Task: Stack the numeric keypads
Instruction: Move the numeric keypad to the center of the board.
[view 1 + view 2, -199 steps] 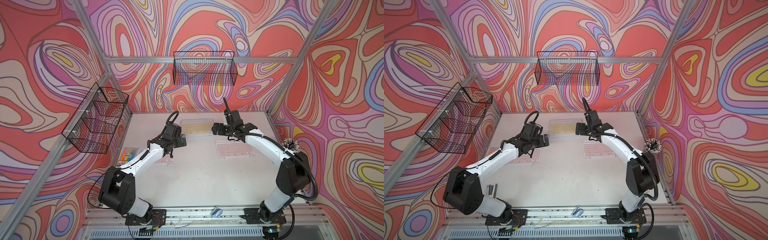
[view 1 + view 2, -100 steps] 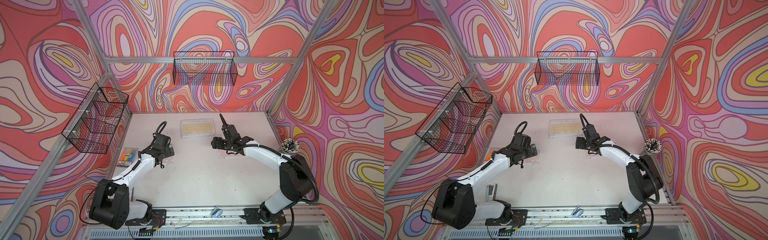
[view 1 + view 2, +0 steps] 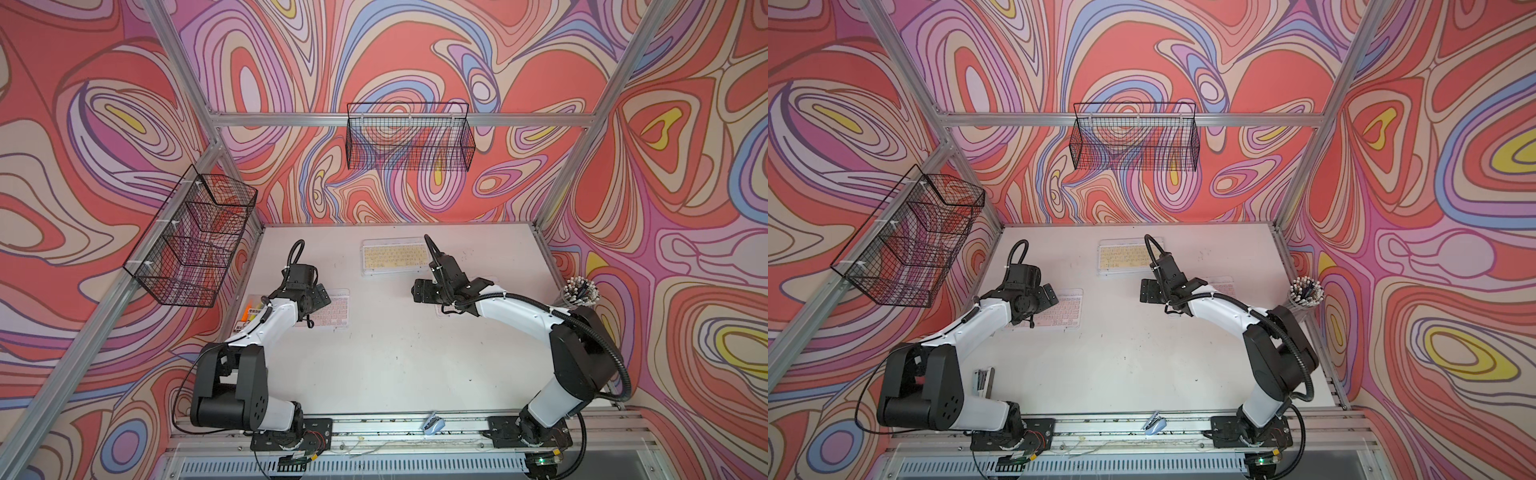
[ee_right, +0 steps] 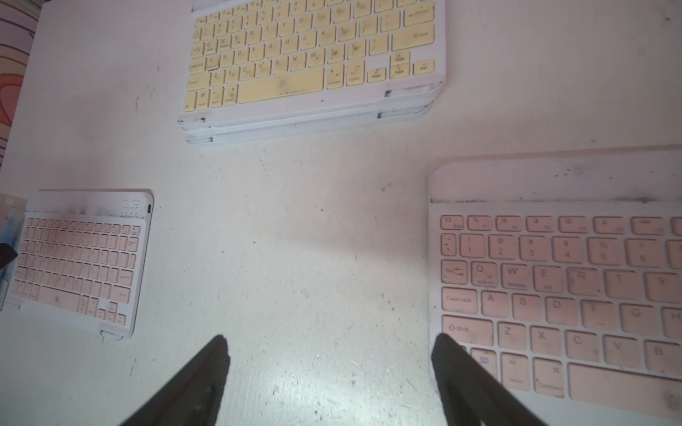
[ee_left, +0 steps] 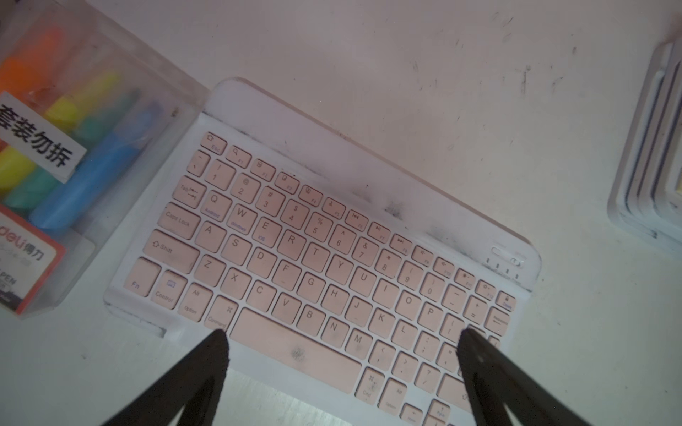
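A stack of numeric keypads topped by the yellow one [image 3: 392, 257] [image 4: 313, 55] lies at the back middle of the table. A pink keypad [image 3: 334, 311] [image 5: 332, 258] lies flat at the left. My left gripper [image 5: 343, 333] hovers open just over its front edge, one finger near each end of the bottom key row, holding nothing. Another pink keypad [image 3: 1223, 284] [image 4: 572, 295] lies at the right, largely hidden under my right arm in both top views. My right gripper [image 4: 330, 337] is open over bare table, one fingertip above that keypad's left edge.
A clear packet of highlighter pens [image 5: 55, 166] [image 3: 251, 311] lies against the left pink keypad. A cup of pens [image 3: 582, 291] stands at the right edge. Wire baskets hang on the back wall [image 3: 409, 141] and left wall [image 3: 195, 241].
Both arms have drawn back from the yellow-topped stack toward the front. The left gripper is now over the left pink keypad, the right one beside the right pink keypad.
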